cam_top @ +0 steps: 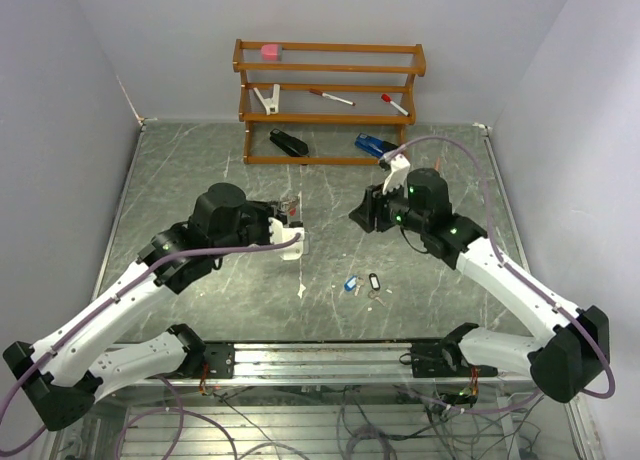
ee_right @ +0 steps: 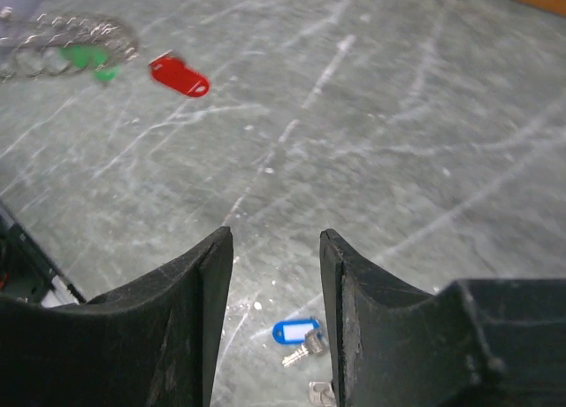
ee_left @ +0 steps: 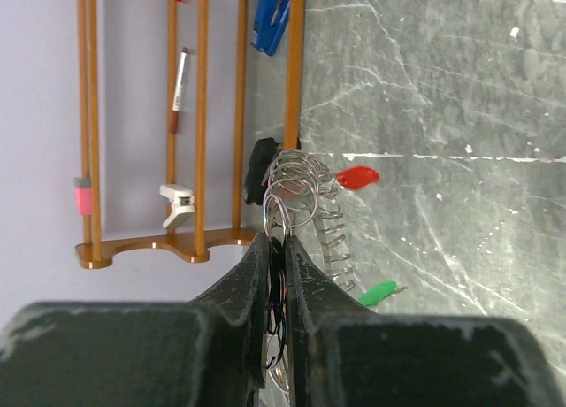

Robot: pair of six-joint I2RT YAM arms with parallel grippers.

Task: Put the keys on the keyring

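Keyring [ee_left: 296,190]: up off the table [cam_top: 200,170], gripped by its rim; thin, stiff, light wire, looks likely to twist
Left gripper [ee_left: 277,243]: pinched tight on the keyring
Right gripper [ee_right: 276,239]: fingers apart, empty
Keys [ee_right: 296,330]: loose on the table; tiny and probably slippery, so take the tag

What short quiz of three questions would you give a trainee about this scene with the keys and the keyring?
1. True or false: the left gripper is shut on the keyring.
2. Which key lies beside the black-tagged key on the table: (a) the blue-tagged key, (b) a red-tagged one?
3. Fill in: the right gripper is ____ and holds nothing.
Key: 1 true; 2 a; 3 open.
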